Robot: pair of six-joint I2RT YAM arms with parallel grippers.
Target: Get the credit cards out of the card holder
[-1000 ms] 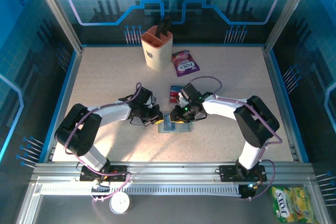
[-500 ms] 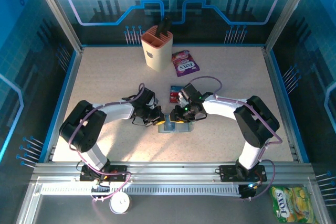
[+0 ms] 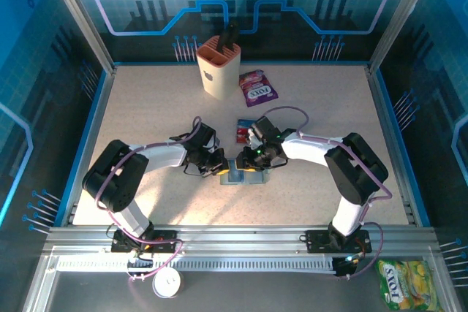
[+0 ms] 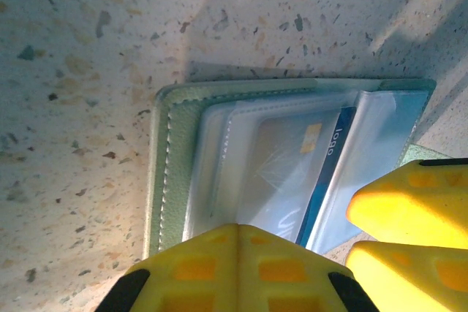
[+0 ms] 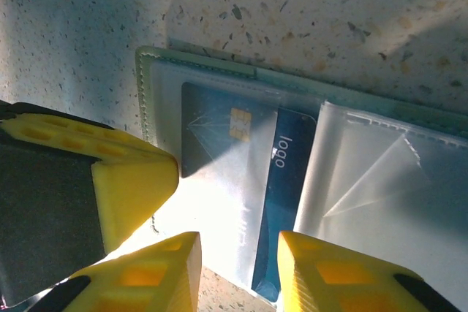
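The speckled beige table (image 3: 146, 107) is sitting inside a blue-lit enclosure. At its far side a beige slotted cup (image 3: 218, 67) is standing upright, with a purple-and-white candy packet (image 3: 257, 87) lying just beside it on the right. A loose card (image 3: 245, 130), red and blue, is lying flat on the table, near the arms but apart from the holder.

The card holder (image 3: 245, 178) is lying open and flat near the table's centre, between the two grippers. In the wrist views its clear sleeves are facing up, and a blue card (image 5: 281, 202) is sitting in it, partly slid out of one sleeve.

The left gripper (image 3: 221, 169) is resting at the holder's left edge. Its yellow fingers (image 4: 197, 268) are pressed together with no gap, their tip overlapping the holder's grey-green border. The right gripper (image 5: 238, 246) is standing with its jaws partly spread, straddling the end of the blue card and its sleeve. Whether they are pinching anything cannot be told.

Against one second ago, the left arm's elbow is sitting slightly further right and its gripper is lying closer in against the holder. The right arm, the holder and the loose card are keeping their places. Over the last half second nothing is differing visibly.
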